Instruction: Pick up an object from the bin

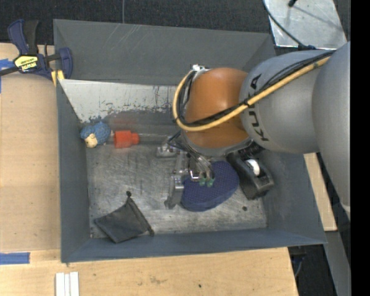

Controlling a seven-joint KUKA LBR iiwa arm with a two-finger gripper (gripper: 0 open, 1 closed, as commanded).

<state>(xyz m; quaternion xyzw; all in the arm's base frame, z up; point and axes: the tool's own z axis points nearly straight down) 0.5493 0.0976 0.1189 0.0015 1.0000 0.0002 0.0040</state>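
Note:
My gripper (174,193) hangs low over the middle of the bin floor, at the left edge of a dark blue oval disc (216,190) that lies flat there. The gripper hides the disc's upper left part. Just right of the disc lies a black tape dispenser (254,174) with a white roll in it. Left of the gripper, near the back wall, sits a red block (126,139) on the end of a clear tube.
A small blue plush toy (95,133) rests in the back left corner. A dark grey folded cloth piece (122,222) lies at the front left. Bare floor stretches between the cloth and the gripper. The arm and its orange dome cover the bin's right back part.

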